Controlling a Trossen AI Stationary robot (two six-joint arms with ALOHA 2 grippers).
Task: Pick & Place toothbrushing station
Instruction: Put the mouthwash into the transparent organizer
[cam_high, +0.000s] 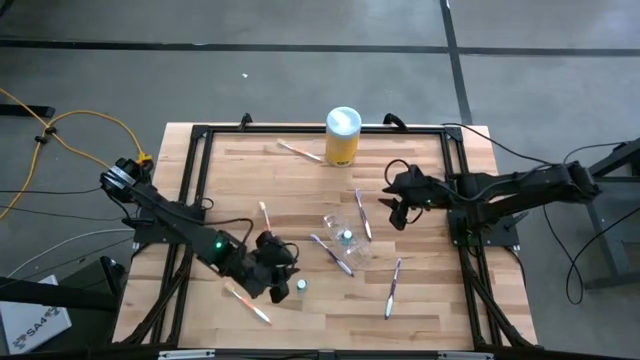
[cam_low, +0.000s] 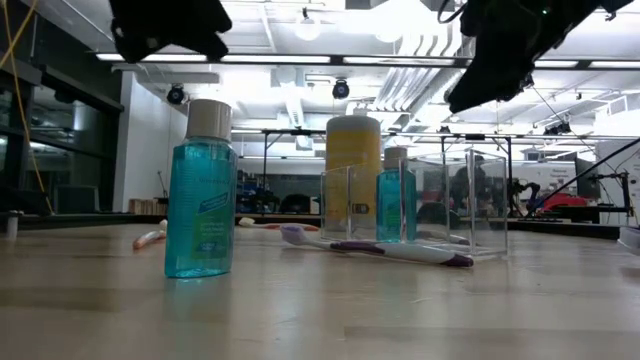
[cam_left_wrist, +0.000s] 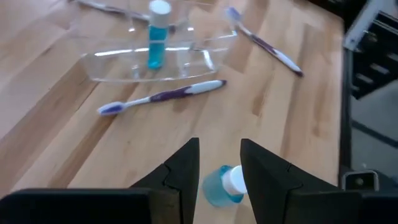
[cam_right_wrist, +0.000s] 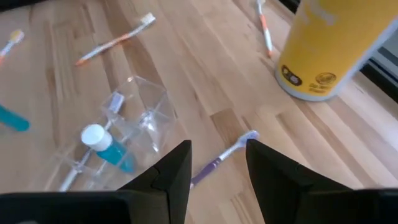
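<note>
Right under the open left pincer (cam_left_wrist: 219, 168) stands a blue bottle (cam_left_wrist: 222, 185), not yet gripped. One bottle (cam_high: 346, 238) already sits in the clear holder (cam_high: 345, 232); toothbrushes (cam_high: 331, 249) lie scattered across the surface (cam_high: 420, 310). Open right pincer (cam_right_wrist: 217, 162) hovers over a purple brush (cam_right_wrist: 224, 157).

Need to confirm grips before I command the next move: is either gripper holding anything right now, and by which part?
Nothing is held. The left gripper hangs open above the loose blue bottle, not gripping it. The right gripper is open over a purple toothbrush.
</note>
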